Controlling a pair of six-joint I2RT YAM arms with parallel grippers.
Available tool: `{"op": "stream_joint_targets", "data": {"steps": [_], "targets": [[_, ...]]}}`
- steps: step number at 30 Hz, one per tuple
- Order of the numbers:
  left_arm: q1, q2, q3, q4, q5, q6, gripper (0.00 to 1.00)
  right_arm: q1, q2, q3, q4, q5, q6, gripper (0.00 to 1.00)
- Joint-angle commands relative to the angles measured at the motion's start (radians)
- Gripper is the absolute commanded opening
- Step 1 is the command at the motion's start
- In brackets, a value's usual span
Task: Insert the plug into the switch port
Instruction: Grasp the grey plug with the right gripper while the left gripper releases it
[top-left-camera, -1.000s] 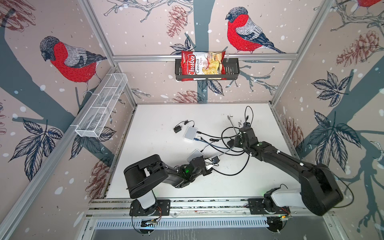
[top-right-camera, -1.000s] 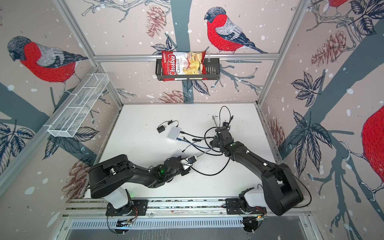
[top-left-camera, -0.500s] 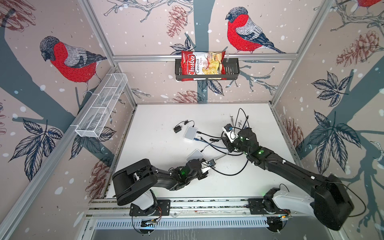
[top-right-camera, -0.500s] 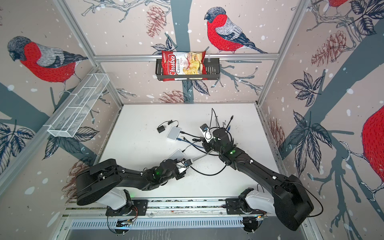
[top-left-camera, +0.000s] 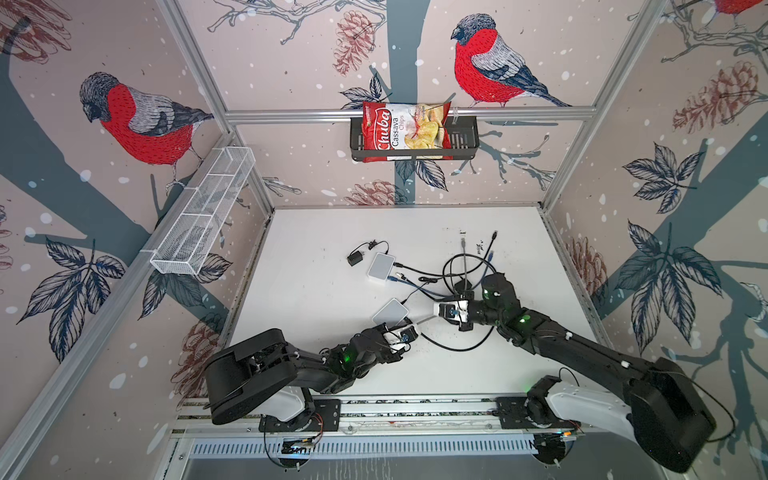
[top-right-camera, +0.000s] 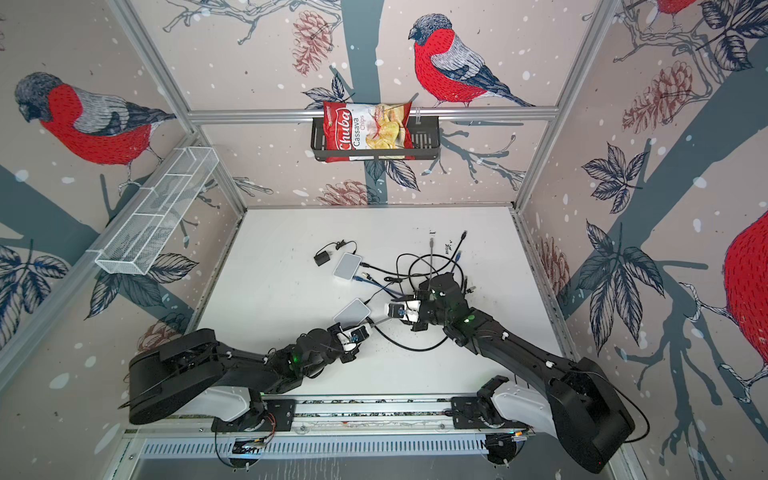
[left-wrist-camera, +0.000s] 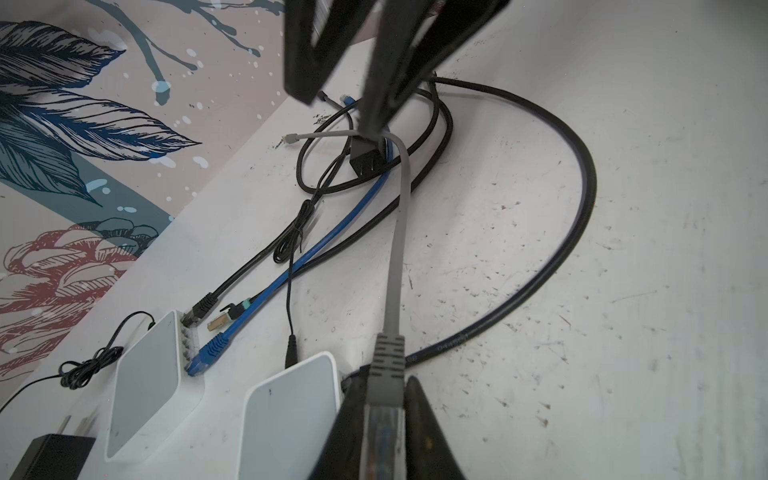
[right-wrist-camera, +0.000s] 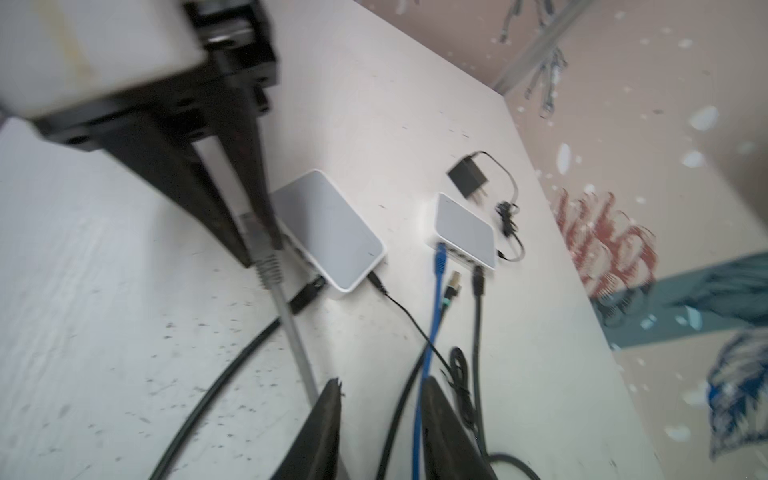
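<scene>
the left fingers (left-wrist-camera: 419, 415) are clamped on the one grey plug (left-wrist-camera: 388, 361), outside any port, at 4 o'clock of the nearer switch (top-left-camera: 390, 311), one of two white ones. the right fingers (right-wrist-camera: 324, 424) stand apart by the grey cable (left-wrist-camera: 397, 249). the farther switch (top-left-camera: 381, 266), at 12 o'clock, carries one black plug (left-wrist-camera: 199, 309) and one blue plug (left-wrist-camera: 208, 353). on the back wall one black basket (top-left-camera: 465, 141) holds one chips bag (top-left-camera: 405, 131). one white mesh tray (top-left-camera: 199, 220) hangs at 10 o'clock.
</scene>
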Motion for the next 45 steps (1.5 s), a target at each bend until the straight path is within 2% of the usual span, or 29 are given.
{"op": "stream_joint_targets", "data": {"steps": [1,13,24,27,34,40,43,45], "targets": [[0.000,0.006,-0.003,0.079,0.026,0.033,0.19,0.015,0.043,-0.005,-0.014,-0.109,-0.075,0.33],[0.000,0.006,-0.010,0.124,0.050,0.059,0.18,0.060,0.195,0.031,0.075,-0.136,-0.043,0.31],[0.000,0.016,-0.033,0.194,0.087,0.081,0.18,0.073,0.252,0.047,0.159,-0.158,-0.013,0.28],[0.000,0.015,-0.039,0.206,0.087,0.081,0.18,0.074,0.261,0.057,0.152,-0.167,-0.019,0.24],[0.000,0.019,-0.049,0.236,0.081,0.084,0.17,0.079,0.277,0.082,0.125,-0.206,-0.033,0.21],[0.000,0.021,-0.057,0.255,0.065,0.077,0.18,0.087,0.295,0.102,0.107,-0.214,-0.021,0.07],[0.000,0.021,-0.068,0.276,0.021,0.053,0.21,0.087,0.301,0.112,0.106,-0.191,0.016,0.05],[0.000,0.018,-0.078,0.306,-0.040,0.021,0.42,0.087,0.305,0.116,0.104,-0.165,0.048,0.04]]}}
